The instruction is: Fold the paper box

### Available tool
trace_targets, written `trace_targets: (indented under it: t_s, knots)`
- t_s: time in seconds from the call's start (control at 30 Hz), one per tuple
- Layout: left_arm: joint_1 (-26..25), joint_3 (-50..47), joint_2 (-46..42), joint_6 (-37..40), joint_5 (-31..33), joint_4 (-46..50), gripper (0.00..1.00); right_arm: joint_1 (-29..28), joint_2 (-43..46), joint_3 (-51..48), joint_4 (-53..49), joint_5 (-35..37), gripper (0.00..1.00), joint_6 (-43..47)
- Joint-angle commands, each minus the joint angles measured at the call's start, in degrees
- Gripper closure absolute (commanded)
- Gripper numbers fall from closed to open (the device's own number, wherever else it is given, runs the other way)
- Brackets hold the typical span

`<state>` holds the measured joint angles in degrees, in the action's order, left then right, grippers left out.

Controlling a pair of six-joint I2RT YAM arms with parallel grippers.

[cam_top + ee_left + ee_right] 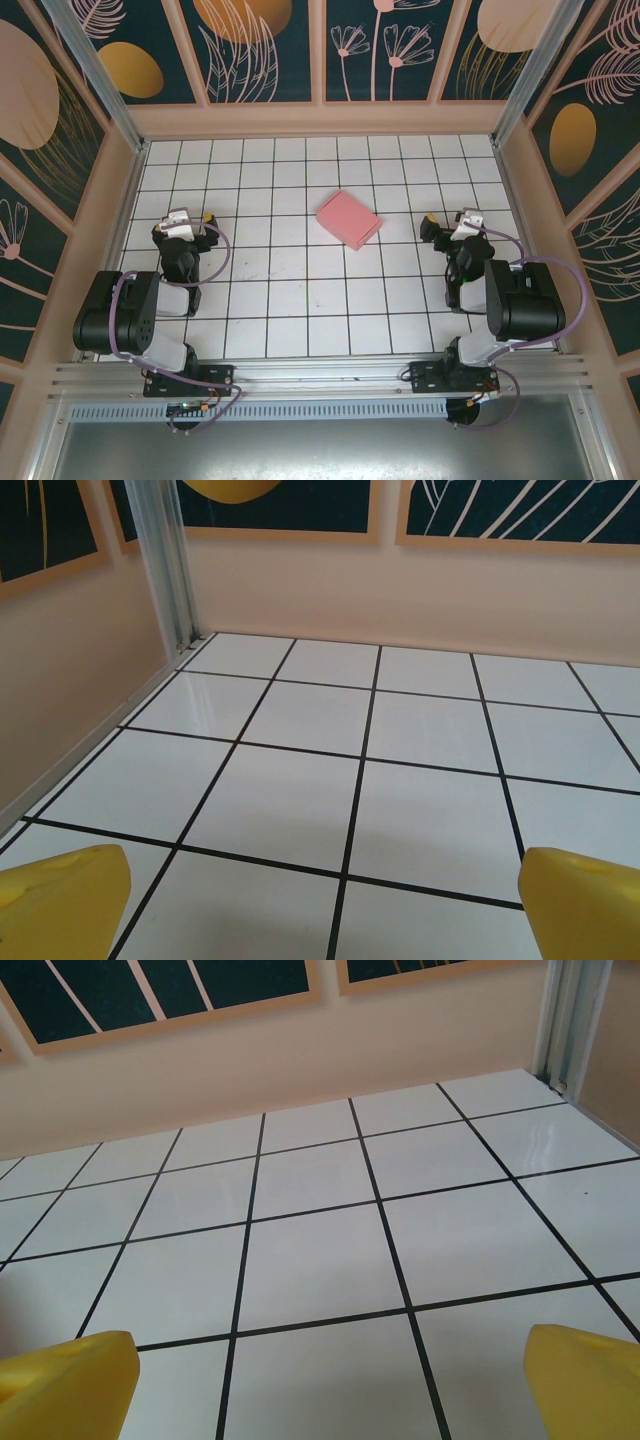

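Pink paper box (pixel 349 219) lying as a flat rectangular box on the white-tiled desk (pixel 290 320), slightly toward 12 o'clock from desk centre, askew to the tile lines, touched by nothing. Left hand (pixel 187 221) at its 9 o'clock, right hand (pixel 452 224) at its 3 o'clock, both well apart from it, jaws spread wide and empty. Yellow fingertips (pixel 60 905) low in both wrist views, bare tile between.

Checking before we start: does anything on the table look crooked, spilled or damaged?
Only the box: it lies turned at an angle to the tile lines, near the middle of the table. No spill or damage shows.
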<state>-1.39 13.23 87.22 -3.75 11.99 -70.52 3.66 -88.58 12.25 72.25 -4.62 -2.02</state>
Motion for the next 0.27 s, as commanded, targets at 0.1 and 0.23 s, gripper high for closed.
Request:
trace_targets:
  t_s: [0.1, 0.23]
  knots:
    - [0.2, 0.3, -0.1, -1.0, -1.0, -2.4, 0.01, -0.4, -0.5, 0.7, 2.1, 0.1, 0.01, 0.7]
    - [0.2, 0.0, -0.2, -0.9, -1.0, -2.8, 0.01, -0.4, -0.5, 0.6, 2.1, 0.1, 0.01, 0.7]
